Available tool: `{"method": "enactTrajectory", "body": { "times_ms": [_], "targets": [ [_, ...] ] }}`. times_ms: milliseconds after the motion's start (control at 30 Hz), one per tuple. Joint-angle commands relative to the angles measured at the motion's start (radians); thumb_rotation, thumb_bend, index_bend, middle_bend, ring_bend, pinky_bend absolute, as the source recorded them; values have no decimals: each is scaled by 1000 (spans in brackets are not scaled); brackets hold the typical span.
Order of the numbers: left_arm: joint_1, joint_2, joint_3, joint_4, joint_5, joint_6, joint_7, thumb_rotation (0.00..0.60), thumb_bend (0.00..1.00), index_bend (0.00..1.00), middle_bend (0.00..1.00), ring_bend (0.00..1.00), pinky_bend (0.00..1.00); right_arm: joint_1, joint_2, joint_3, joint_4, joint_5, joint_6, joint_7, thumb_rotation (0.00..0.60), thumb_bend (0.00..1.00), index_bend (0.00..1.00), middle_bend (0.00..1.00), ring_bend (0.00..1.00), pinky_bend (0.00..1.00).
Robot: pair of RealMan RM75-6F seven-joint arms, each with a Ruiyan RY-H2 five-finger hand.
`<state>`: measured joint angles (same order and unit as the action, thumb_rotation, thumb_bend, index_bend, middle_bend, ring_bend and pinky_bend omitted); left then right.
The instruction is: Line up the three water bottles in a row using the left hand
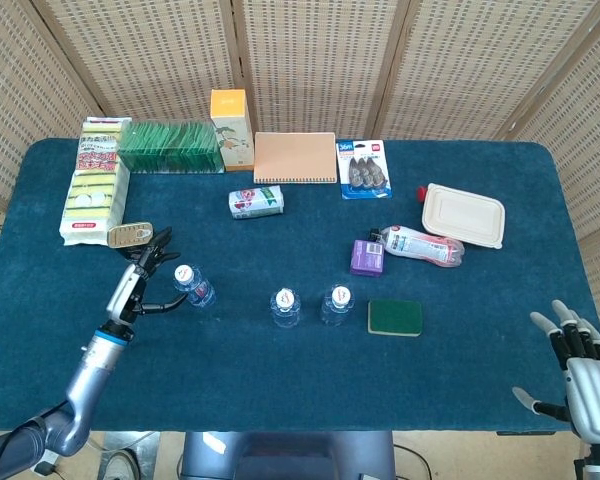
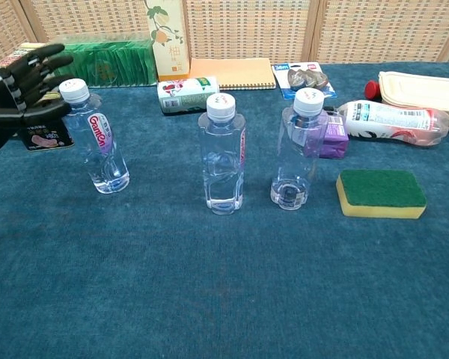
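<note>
A dark blue cloth covers the table (image 1: 280,390), with woven cane screens (image 1: 310,60) behind it. The left hand (image 1: 138,277) hovers with fingers spread, holding nothing, just left of the first bottle (image 2: 96,138), whose label reads "Ganten". The second bottle (image 2: 222,153) and third bottle (image 2: 297,148) stand upright further to its right, roughly in a row. A tin (image 2: 45,134) sits just behind the hand. The right hand (image 1: 580,375) rests spread and empty at the table's near right corner.
</note>
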<state>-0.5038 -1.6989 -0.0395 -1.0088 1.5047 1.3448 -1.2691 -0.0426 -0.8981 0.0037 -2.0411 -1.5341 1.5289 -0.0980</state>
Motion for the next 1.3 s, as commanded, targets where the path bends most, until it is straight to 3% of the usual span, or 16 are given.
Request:
{"method": "enactTrajectory", "body": {
  "times_ms": [33,367,500,567,733,833,1300],
  "targets": [
    [8,-43,13,65,-4,-45,-28,600,208,0,0,0,149,1,0,-1,0,-1,-2,-1,600,0,147,9,0,0],
    [-41,-110,2,130,12,-130,19,600,210,0,0,0,149,1,0,-2,-3,0,-3,-4,600,0,147,9,0,0],
    [-51,-127,-8,133,8,-149,49,600,334,0,0,0,156,2,3,1,0,5,-3,7,600,0,147,9,0,0],
    [-53,-140,-17,141,-2,-155,78,600,418,16,60,17,213,3,5,1,2,5,-4,15,600,0,147,9,0,0],
    [-58,-154,-25,139,-4,-165,114,600,535,305,430,244,404,3,10,2,4,6,-4,27,600,0,147,9,0,0],
    [-59,-155,-24,131,1,-162,131,600,549,405,509,309,440,3,12,2,4,6,-4,32,600,0,147,9,0,0],
    [-76,-148,13,11,98,-92,219,600,530,442,533,330,453,2,11,-2,2,-1,-3,30,600,0,147,9,0,0]
  ]
}}
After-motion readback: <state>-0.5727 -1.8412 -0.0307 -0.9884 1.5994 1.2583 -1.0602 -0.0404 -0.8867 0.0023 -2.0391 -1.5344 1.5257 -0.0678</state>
